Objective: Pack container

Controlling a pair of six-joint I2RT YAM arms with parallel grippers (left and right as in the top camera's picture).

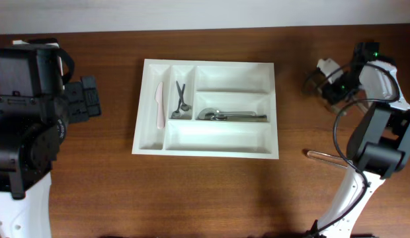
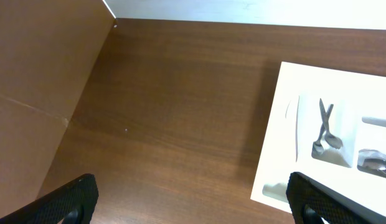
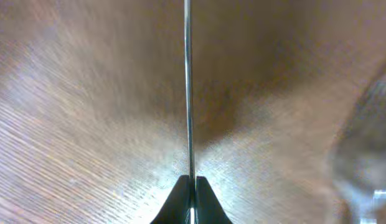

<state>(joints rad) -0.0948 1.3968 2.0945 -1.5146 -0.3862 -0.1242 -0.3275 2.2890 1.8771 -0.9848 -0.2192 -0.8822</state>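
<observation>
Right gripper (image 3: 192,200) is pinched tight on a thin metal utensil (image 3: 188,93) near the table's (image 1: 92,178) right edge. Left gripper (image 2: 192,196) hangs with jaws spread wide, holding nothing, left of the container (image 1: 218,136).

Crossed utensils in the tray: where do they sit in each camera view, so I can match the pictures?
Overhead: the crossed utensils lie in the container's second narrow compartment from the left, left of centre.
Left wrist: right side of the picture, same compartment, container corner beside them.
Right wrist: not in it; only the table, a thin metal utensil in the shut right tool and another, blurred, at the right.
Shared landmark: the container's white rim in overhead and left wrist.
</observation>
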